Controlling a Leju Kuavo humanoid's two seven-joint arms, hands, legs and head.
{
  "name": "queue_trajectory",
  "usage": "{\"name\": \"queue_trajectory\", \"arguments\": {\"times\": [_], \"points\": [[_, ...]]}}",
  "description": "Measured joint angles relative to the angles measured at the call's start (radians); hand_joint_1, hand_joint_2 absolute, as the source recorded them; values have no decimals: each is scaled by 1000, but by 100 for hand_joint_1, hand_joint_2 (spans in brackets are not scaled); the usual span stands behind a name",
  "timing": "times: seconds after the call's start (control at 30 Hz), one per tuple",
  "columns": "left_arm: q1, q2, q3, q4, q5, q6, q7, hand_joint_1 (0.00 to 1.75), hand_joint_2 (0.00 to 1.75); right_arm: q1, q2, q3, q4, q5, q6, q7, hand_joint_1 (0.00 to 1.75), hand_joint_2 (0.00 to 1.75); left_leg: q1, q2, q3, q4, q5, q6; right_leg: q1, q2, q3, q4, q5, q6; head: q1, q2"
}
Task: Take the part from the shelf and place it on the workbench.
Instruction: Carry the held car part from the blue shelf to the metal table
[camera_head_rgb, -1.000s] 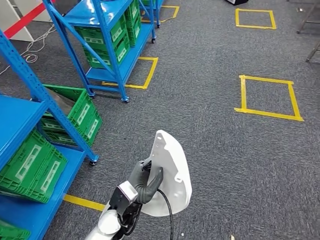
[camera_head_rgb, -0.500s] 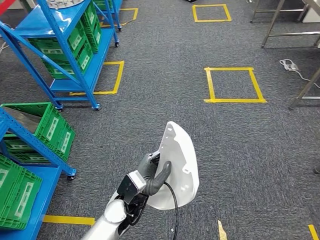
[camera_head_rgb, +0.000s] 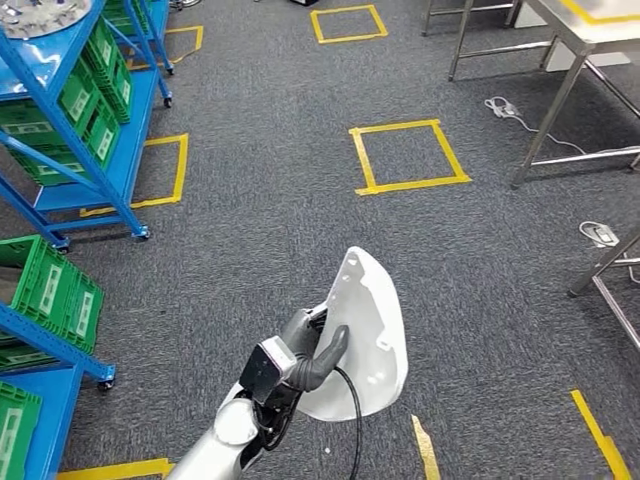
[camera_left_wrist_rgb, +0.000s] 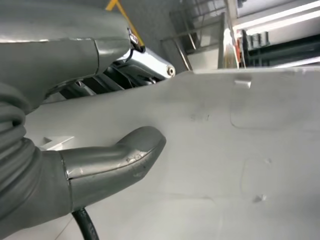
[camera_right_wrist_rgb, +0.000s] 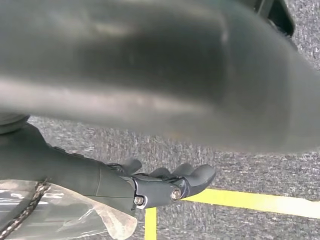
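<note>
Above the grey carpet (camera_head_rgb: 264, 220), left hand (camera_head_rgb: 306, 350) clamped on the white part (camera_head_rgb: 370, 340), thumb across.

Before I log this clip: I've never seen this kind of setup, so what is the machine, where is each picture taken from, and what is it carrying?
This is a walking humanoid robot with two silver arms. The wide picture is its head view, looking down at a grey carpet marked with yellow tape squares. Blue shelves holding green crates stand on the left, and metal table legs on the right.

The left hand grips a white curved part, the thumb pressed on its face. The left wrist view shows that same part up close under the thumb.

The right wrist view looks at the floor: the right hand hangs holding nothing, its fingers apart, above yellow tape.
</note>
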Motion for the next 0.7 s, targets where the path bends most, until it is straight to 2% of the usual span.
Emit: {"name": "queue_trajectory", "arguments": {"times": [0.03,0.07,0.13,0.17,0.2,0.23,0.27,0.3,0.33,0.37,0.4,0.43,0.5,0.53,0.57,0.6,0.63,0.7], "points": [[0,1,0,0,0,4,-1,175,175,3,0,2,0,10,-13,-9,0,0,2,7,2,2,-1,-2,1,11,-3,1,1,-11,-2,0],[1,1,0,-1,0,8,-1,175,175,6,0,4,0,20,-35,-23,0,0,5,1,2,6,-7,-6,1,20,-4,1,2,-17,-3,0],[7,3,2,-3,0,15,-2,175,175,10,0,10,0,32,-81,-53,0,0,12,-43,-14,55,-48,-13,0,41,-7,0,7,-28,-4,0],[13,4,3,-5,0,18,-3,175,175,9,-1,12,0,33,-90,-58,0,0,14,-72,-35,107,-82,-15,1,53,-8,0,9,-32,-4,0],[18,5,6,-6,0,20,-3,175,175,7,-1,12,0,33,-90,-57,0,0,15,-92,-63,175,-117,-15,2,66,-10,0,11,-36,-5,0],[23,6,8,-6,0,21,-4,175,175,5,-2,12,0,33,-85,-53,0,0,15,-100,-90,237,-142,-13,4,79,-11,0,12,-38,-5,0],[26,6,11,-6,0,21,-4,175,175,5,-2,12,0,35,-81,-49,0,0,14,-103,-110,279,-151,-10,7,94,-13,0,13,-40,-5,0],[28,6,12,-6,-2,21,-5,175,175,7,-3,12,0,37,-82,-49,0,0,13,-106,-115,286,-140,-4,9,108,-13,0,14,-41,-5,0],[28,6,13,-6,-4,22,-7,175,175,8,-3,13,0,38,-84,-50,0,0,11,-112,-103,254,-110,3,11,122,-14,0,16,-42,-5,0],[28,6,13,-6,-8,22,-9,175,175,9,-3,13,0,40,-86,-52,0,0,8,-124,-78,193,-70,12,11,136,-14,0,18,-43,-5,0],[28,6,13,-6,-12,22,-11,175,175,9,-3,14,0,42,-87,-55,0,0,6,-147,-50,127,-37,20,11,150,-15,0,20,-42,-4,0],[28,6,13,-6,-15,23,-13,175,175,9,-3,15,0,44,-88,-59,0,0,5,-168,-26,70,-14,26,11,163,-17,0,22,-39,-5,0],[28,6,12,-6,-18,24,-16,175,175,8,-3,18,0,46,-88,-64,0,0,2,-190,-8,21,-5,32,8,183,-26,-1,29,-30,-5,0],[28,5,12,-7,-18,24,-16,175,175,10,-3,19,0,47,-88,-66,0,0,1,-183,-7,14,-3,32,7,193,-30,-4,34,-23,-6,0],[27,5,11,-7,-18,24,-16,175,175,13,-3,19,0,47,-88,-67,0,0,3,-172,-6,5,1,32,5,192,-36,-5,35,-18,-5,0],[27,4,10,-8,-18,24,-16,175,175,15,-3,20,0,47,-88,-67,0,0,4,-161,-4,-5,8,32,7,176,-43,1,29,-15,-4,0],[27,4,10,-8,-18,24,-17,175,175,15,-4,20,0,47,-88,-67,0,0,6,-147,-2,-15,14,32,9,150,-57,22,12,-12,-2,0],[28,4,9,-9,-18,24,-17,175,175,12,-4,20,0,47,-88,-67,0,0,6,-119,-3,-23,20,33,12,92,-104,122,-50,-7,1,0]]}}
